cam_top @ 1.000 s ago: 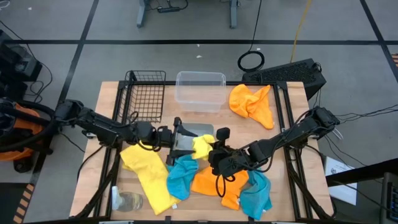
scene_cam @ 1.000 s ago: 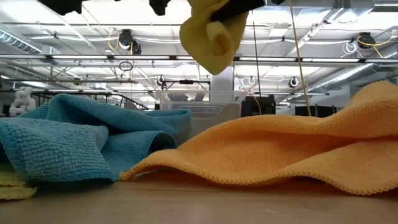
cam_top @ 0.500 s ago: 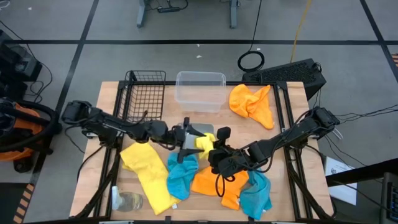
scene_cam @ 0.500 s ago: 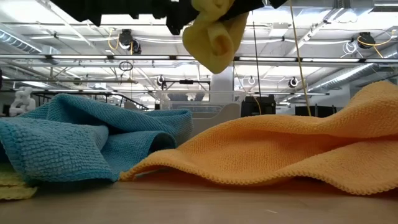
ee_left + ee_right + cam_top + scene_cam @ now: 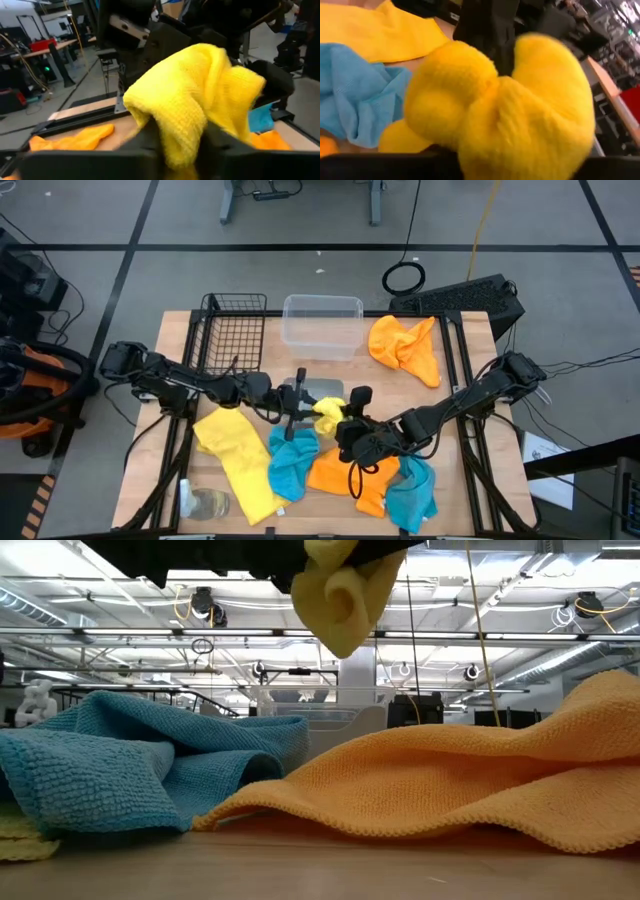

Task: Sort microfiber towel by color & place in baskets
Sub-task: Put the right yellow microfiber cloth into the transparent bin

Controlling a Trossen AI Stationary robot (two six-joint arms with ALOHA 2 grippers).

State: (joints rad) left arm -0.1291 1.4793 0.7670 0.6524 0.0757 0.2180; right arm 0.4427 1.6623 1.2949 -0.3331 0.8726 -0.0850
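Since a second ago the left gripper (image 5: 303, 402) has reached the small yellow towel (image 5: 328, 412) and its fingers are now closed on it. The towel hangs above the table's middle, near the grey tray (image 5: 322, 389). The right gripper (image 5: 350, 420) holds it too, how widely I cannot tell.

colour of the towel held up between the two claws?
Yellow. The small towel bunched between both claws shows best in the left wrist view.

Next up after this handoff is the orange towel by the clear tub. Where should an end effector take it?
Probably the raised peak of the orange towel, from straight above: it is bunched into upright folds there, and the clear tub leaves that side free.
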